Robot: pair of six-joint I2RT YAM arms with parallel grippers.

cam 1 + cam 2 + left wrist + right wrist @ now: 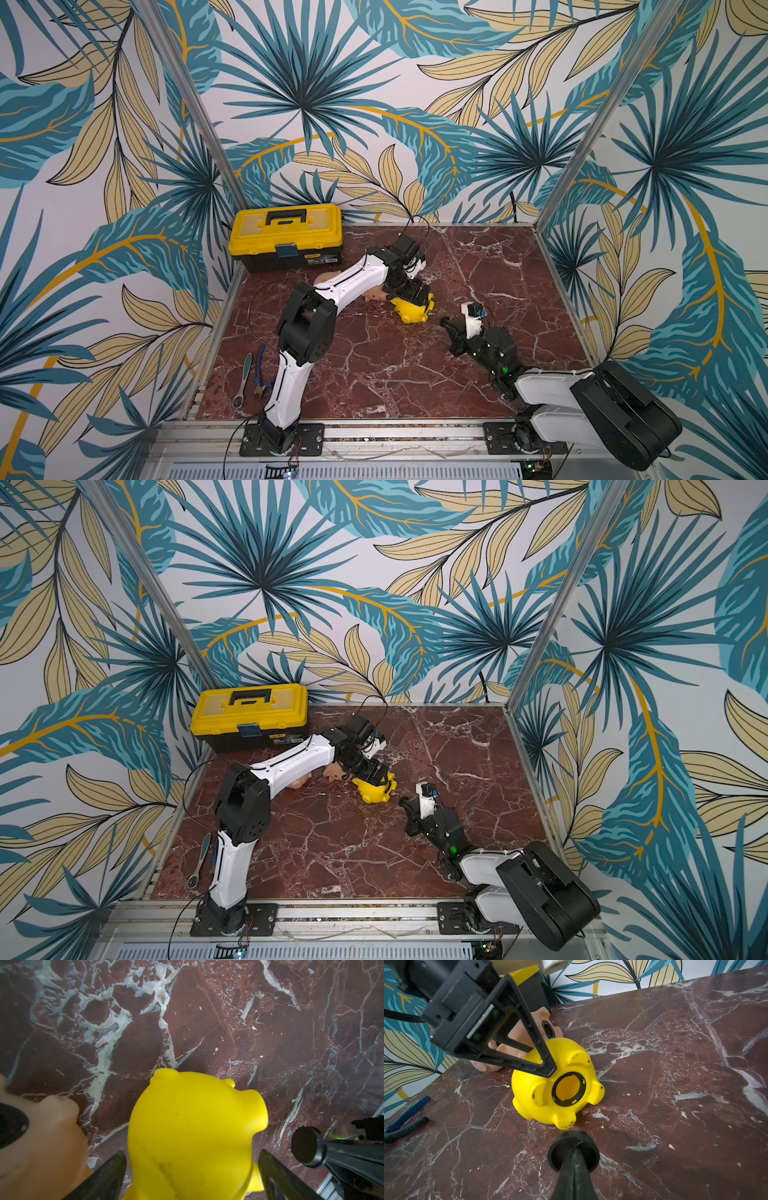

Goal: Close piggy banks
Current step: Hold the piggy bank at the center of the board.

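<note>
The yellow piggy bank [409, 311] lies on its side near the middle of the marble table [374, 365]. Its round belly opening [569, 1088] is uncovered and turned toward the right gripper [574, 1153], which is pressed together on a black plug disc [573, 1147] just short of that opening. The left gripper [192, 1154] has its fingers [108, 1178] spread astride the pig's body. A pink piggy bank [544, 1020] lies just beside it.
</note>
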